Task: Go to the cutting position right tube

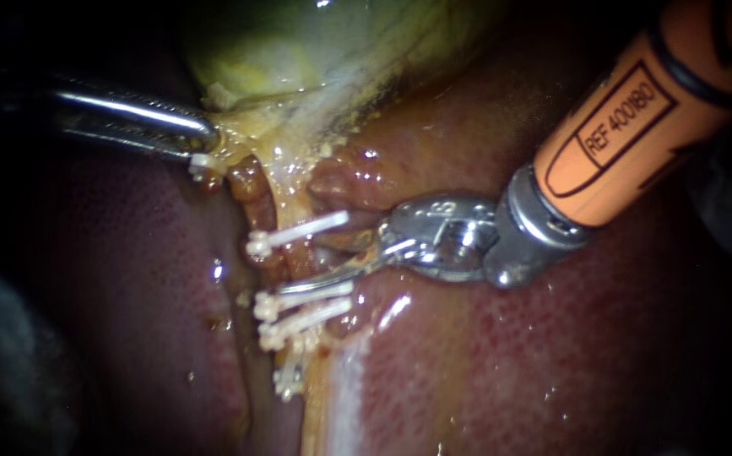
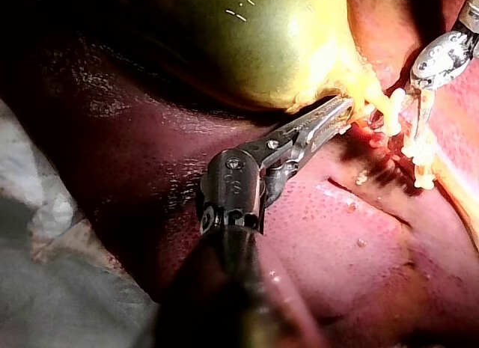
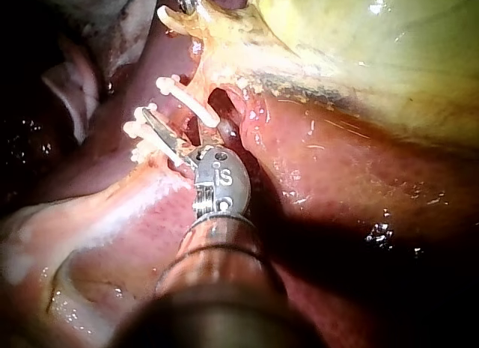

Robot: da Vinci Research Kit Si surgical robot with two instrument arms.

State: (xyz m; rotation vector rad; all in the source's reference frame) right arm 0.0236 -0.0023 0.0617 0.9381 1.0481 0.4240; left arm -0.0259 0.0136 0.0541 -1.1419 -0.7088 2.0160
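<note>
- Two hazards stand out. My right instrument [image 1: 319,260], from the upper right of the frame, has its blades spread around the right tube [image 1: 338,245] at frame centre. They sit in the narrow stretch between the upper clip [image 1: 298,230] and the paired clips [image 1: 315,294] below it.
- If I drift up or down, I judge that a blade could catch a clip and loosen it, or that a cut could land too close to one.
- If the lower blade dips, its tip could nick the liver [image 1: 551,355] lying right under it.
- My left instrument [image 1: 203,142], from the left of the frame, has its jaws pinching the yellowish neck of the gallbladder [image 1: 315,51]. Should that hold slip, the tube would likely slacken and shift between my blades.
- The surface is wet and glossy everywhere, so I expect the tissue to slide easily.
- Room is tight: clips above and below, liver beneath, and the other tube [image 1: 252,186] just beside, to the left.
</note>
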